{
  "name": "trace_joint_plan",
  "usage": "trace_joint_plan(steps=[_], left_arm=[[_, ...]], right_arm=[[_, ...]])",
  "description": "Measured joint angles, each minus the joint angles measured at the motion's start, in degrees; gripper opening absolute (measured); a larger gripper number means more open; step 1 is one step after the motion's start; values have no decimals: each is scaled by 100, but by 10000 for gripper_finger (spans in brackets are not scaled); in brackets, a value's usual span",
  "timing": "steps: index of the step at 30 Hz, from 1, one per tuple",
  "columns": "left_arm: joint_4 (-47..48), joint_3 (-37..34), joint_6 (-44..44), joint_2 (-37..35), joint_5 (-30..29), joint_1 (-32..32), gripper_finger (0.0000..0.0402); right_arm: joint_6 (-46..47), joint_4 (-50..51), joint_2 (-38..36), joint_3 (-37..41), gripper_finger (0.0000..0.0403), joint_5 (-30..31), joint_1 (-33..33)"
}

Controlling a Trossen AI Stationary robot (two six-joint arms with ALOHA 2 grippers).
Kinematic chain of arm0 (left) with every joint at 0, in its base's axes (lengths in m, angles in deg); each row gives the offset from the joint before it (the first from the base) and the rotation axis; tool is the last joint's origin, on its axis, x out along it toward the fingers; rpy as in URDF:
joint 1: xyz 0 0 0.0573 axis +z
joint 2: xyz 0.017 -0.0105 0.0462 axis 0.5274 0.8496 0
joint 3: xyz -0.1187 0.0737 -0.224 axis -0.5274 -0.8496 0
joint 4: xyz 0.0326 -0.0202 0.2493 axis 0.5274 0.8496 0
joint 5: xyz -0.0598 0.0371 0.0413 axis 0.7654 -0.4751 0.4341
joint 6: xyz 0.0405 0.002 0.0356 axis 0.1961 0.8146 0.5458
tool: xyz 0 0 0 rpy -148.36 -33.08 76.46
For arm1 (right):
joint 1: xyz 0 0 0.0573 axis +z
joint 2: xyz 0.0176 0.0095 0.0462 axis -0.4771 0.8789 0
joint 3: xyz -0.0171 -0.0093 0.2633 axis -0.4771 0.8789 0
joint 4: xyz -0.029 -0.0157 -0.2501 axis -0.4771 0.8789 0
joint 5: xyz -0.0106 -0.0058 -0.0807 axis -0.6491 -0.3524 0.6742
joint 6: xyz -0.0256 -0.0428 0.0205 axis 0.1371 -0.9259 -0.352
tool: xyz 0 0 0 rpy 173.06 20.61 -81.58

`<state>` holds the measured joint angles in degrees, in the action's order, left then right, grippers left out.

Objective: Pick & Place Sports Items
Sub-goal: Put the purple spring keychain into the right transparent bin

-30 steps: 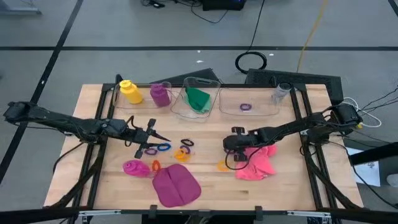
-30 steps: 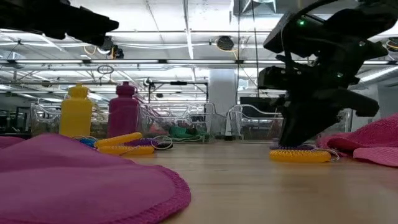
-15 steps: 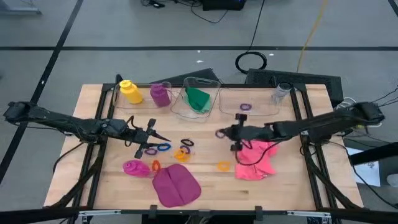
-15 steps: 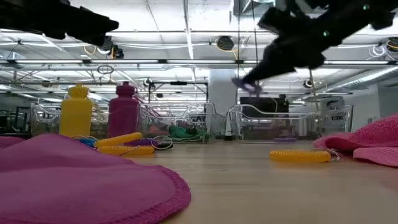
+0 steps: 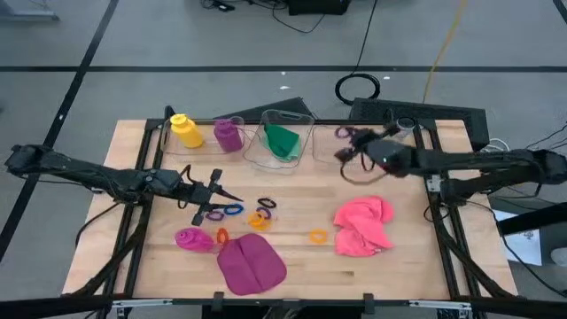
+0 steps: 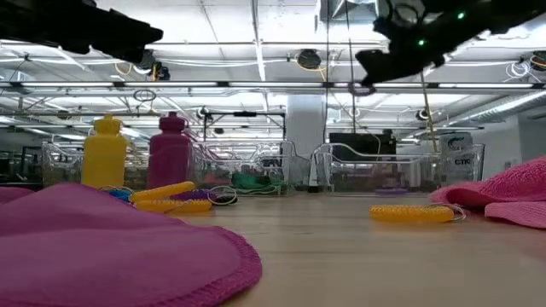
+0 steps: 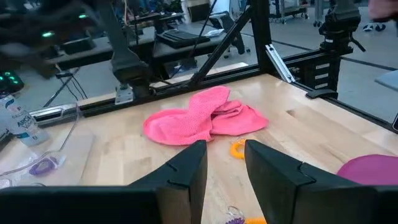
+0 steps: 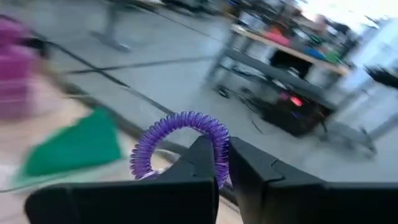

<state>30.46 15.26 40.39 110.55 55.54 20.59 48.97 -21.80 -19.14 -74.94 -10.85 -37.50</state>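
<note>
My right gripper (image 5: 347, 142) hangs high over the right clear bin (image 5: 379, 158) at the table's far side, shut on a purple coil ring (image 8: 180, 134). My left gripper (image 5: 220, 191) waits open and empty above the table's left half, its fingers (image 7: 186, 168) apart. On the wood lie a pink cloth (image 5: 363, 224), a magenta cloth (image 5: 251, 264), an orange ring (image 5: 318, 236), a blue ring (image 5: 232, 210) and a magenta bottle (image 5: 190, 239) on its side. A yellow bottle (image 5: 184, 130) and a purple bottle (image 5: 228, 135) stand at the far left. My right gripper pinches the purple coil ring between its two fingertips (image 8: 208, 155) at one spot of the loop (image 8: 219, 163). The fingers reach in nearly level from the table's right side. The rest of the loop sticks out past the fingertips, lifted clear above the bin (image 6: 362, 88).
A middle clear bin (image 5: 266, 152) holds a green cloth (image 5: 282, 140). Another purple ring (image 7: 40, 167) lies in the right bin. Yellow and orange rings (image 5: 260, 217) sit near the left gripper. Dark frame rails (image 5: 434, 159) run along the table's sides.
My right gripper has risen from the table beside the pink cloth and swung toward the far edge, tipping from pointing down to nearly level. It has carried the purple ring up off the wood to above the right bin. The orange ring stayed where it lay.
</note>
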Motion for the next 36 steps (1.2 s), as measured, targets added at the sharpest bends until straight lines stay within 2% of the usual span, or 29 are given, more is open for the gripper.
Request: trace_joint_plan(steps=[2,8,11,17,24,36], left_arm=[[0,0,-4,-2,0,2,93],[11,0,0,-2,0,2,93],[14,0,-10,-2,0,1,93],[16,0,-13,-2,0,0,93],[47,0,-1,-2,0,2,93],[51,0,-2,-1,0,2,93]], right_arm=[[348,253,41,0,1,-241,-391],[1308,1135,300,-2,1,-2189,-1476],[1457,1328,575,-2,1,-2684,-1829],[1462,1297,1197,-4,0,-3057,-2216],[1450,1291,1674,-4,0,-3900,-2504],[1315,1271,1782,-4,0,-3889,-2554]])
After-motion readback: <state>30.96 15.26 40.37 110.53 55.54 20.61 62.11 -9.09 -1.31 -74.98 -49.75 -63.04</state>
